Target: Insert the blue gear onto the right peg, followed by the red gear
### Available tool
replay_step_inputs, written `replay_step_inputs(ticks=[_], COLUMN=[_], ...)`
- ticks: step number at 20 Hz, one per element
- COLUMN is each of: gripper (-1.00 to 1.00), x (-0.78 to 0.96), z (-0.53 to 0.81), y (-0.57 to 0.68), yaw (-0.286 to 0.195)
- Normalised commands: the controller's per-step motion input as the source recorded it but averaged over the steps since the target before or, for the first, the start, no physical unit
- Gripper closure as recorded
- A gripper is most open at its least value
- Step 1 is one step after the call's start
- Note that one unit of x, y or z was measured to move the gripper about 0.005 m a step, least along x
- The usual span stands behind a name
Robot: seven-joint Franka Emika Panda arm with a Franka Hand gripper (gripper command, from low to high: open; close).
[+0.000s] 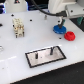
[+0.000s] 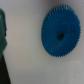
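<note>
While your hand hangs over the blue gear at the exterior frame's right, I cannot tell its spread. Beside it lies the red gear; lower centre, the right peg stands on the black-bordered silver plate.

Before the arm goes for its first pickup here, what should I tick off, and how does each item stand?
1. Blue gear free on the table, not on a peg: ok.
2. Tool above the blue gear: ok.
3. Tool open or shut: cannot tell.
4. Right peg upright and bare: ok.
5. Red gear beside the blue gear, touching or apart: cannot tell.
6. Blue gear's centre hole visible in the wrist view: ok.
</note>
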Motion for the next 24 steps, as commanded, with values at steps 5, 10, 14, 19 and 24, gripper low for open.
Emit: replay_step_inputs(ticks=[5,10,14,19,24], gripper=[-1.0,-1.0,-1.0,-1.0,-1.0], x=[-0.1,-0.38,-0.7,-0.33,0.02], z=[-0.02,-0.02,-0.14,-0.07,0.0], y=[-0.15,-0.05,-0.01,-0.08,-0.26], yaw=[0.0,0.0,0.0,0.0,0.0])
